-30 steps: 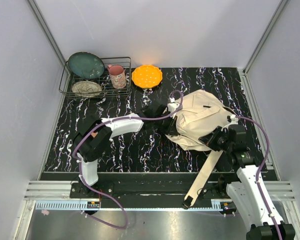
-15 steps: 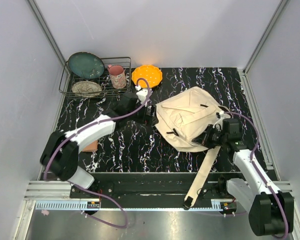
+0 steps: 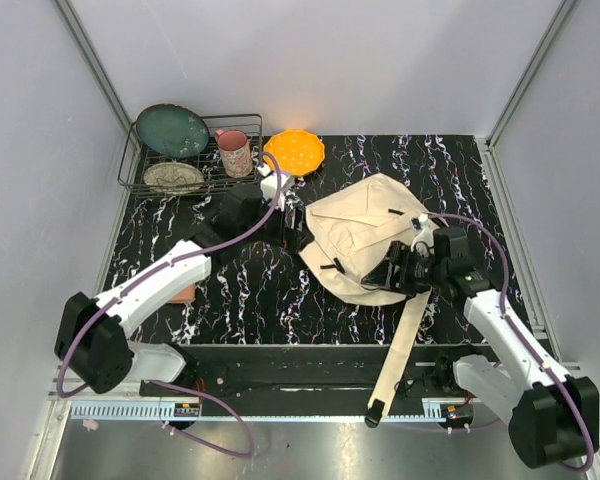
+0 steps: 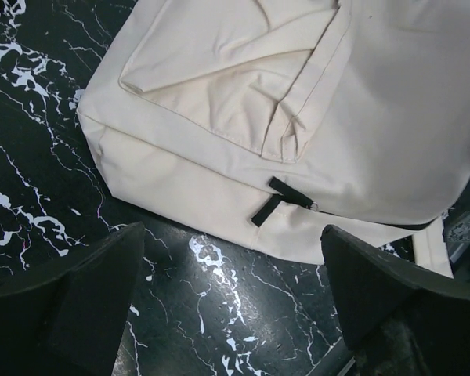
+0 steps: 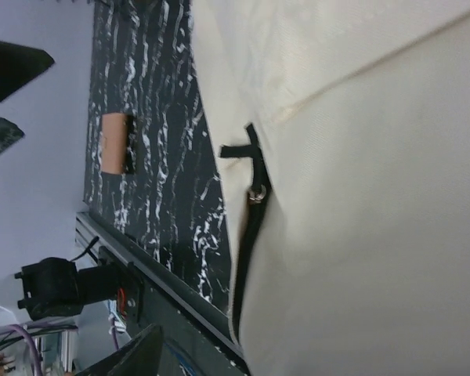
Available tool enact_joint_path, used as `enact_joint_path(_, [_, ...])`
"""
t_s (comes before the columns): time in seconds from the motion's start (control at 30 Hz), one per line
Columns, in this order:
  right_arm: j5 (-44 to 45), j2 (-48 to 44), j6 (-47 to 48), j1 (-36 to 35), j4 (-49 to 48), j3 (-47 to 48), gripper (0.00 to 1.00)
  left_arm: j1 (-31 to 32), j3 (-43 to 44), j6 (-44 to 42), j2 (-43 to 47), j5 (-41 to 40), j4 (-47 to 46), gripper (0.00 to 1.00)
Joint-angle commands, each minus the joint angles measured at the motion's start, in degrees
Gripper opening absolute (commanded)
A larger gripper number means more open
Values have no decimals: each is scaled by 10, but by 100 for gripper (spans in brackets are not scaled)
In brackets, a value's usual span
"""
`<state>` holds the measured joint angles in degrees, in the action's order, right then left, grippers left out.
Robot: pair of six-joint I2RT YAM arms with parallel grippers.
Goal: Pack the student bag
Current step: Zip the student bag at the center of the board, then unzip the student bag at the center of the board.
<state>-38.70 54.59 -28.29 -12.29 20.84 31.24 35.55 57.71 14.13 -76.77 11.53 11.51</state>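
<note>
The black, white-veined marble-pattern table (image 3: 180,215) filled the middle of the overhead view. The student bag (image 3: 365,235), a large cream canvas backpack, lay flat on it right of centre with its flap down and looked shut. One long cream webbing strap (image 3: 405,340) ran from the bag toward the lower edge of the frame and over the table's near rim.

The left gripper (image 3: 290,222) sat just beside the bag's left edge, apart from it. In the left wrist view its dark fingers (image 4: 78,298) stood wide in the two lower corners, with only table and the bag's side seam between them. The right gripper (image 3: 395,268) hovered over the bag's lower right edge. In its wrist view the jaws looked parted and pinched no fabric that could be seen.

The step in hand seemed to be getting the bag open. To do that well, one gripper would probably have to pin the canvas near the seam while the other took a black zipper pull tab (image 4: 280,200), which lay flat against the side. A low, square approach would suit it, since the soft canvas would likely bunch and drag under a pull from one side only.

A small tan block with a dark end (image 3: 183,293) lay well apart at lower left, possibly something to pack.
</note>
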Motion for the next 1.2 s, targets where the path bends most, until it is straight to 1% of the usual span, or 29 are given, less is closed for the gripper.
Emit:
enact_joint_path(0.0, [24,-59,6,-4,82,83,81,-1,11,24,56,-8,6,99])
enact_joint_path(0.1, [73,-94,3,-4,159,125,84,-2,28,27,66,-15,29,99])
enact_joint_path(0.2, [148,-117,-11,-4,202,161,85,-1,64,17,65,-28,63,99])
enact_joint_path(0.23, [215,-120,-19,-4,212,171,86,-1,80,11,64,-30,68,99])
enact_joint_path(0.3, [287,-121,-44,-4,231,193,89,-2,96,5,58,-32,79,99])
enact_joint_path(0.33, [359,-117,-48,-4,233,201,90,-1,112,1,56,-34,82,99])
enact_joint_path(0.37, [401,-109,-63,-4,235,219,94,-2,120,-1,49,-34,83,99])
enact_joint_path(0.43, [481,-65,-62,-2,232,240,97,-2,145,-6,39,-34,82,99])
enact_joint_path(0.47, [498,-42,-51,4,233,273,98,-2,155,-8,31,-26,81,99])
enact_joint_path(0.5, [511,11,-47,10,233,289,98,-2,165,-10,14,-20,80,99])
enact_joint_path(0.53, [509,37,-41,22,229,304,98,-2,186,-11,2,-12,80,99])
enact_joint_path(0.57, [493,61,-21,36,206,322,98,-3,197,-11,-22,3,80,99])
enact_joint_path(0.6, [471,108,-18,82,196,330,99,-3,208,-10,-35,13,78,99])
enact_joint_path(0.63, [421,132,-19,110,188,337,98,-3,230,-9,-49,22,78,99])
enact_joint_path(0.67, [395,153,-21,140,164,343,98,-2,243,-9,-75,41,79,99])
enact_joint_path(0.7, [371,189,-22,186,156,346,98,-3,254,-7,-89,49,79,99])
enact_joint_path(0.73, [355,204,-24,198,146,347,98,-3,278,-4,-101,56,79,99])
enact_joint_path(0.77, [361,215,-24,205,111,338,98,-2,290,-4,-129,79,78,99])
enact_joint_path(0.8, [362,244,-23,210,98,334,99,-3,303,-4,-144,92,82,99])
enact_joint_path(0.83, [329,263,-18,223,87,335,99,-2,331,-2,-159,103,88,99])
enact_joint_path(0.87, [317,285,-9,228,80,347,99,-2,345,-2,-188,124,94,99])
enact_joint_path(0.9, [311,327,-7,230,77,355,100,-2,359,-2,-202,136,106,99])
enact_joint_path(0.93, [286,351,-4,234,74,361,99,-2,383,-2,-215,144,113,99])
enact_joint_path(1.0, [247,407,10,238,78,384,98,-3,400,-2,-243,161,127,99])
enact_joint_path(1.1, [191,449,8,238,53,375,90,-2,412,-2,-265,170,123,99])
enact_joint_path(1.13, [162,453,5,238,48,371,80,-3,419,-5,-271,173,124,99])
enact_joint_path(1.17, [148,453,-5,237,25,348,57,-2,423,-7,-283,175,123,99])
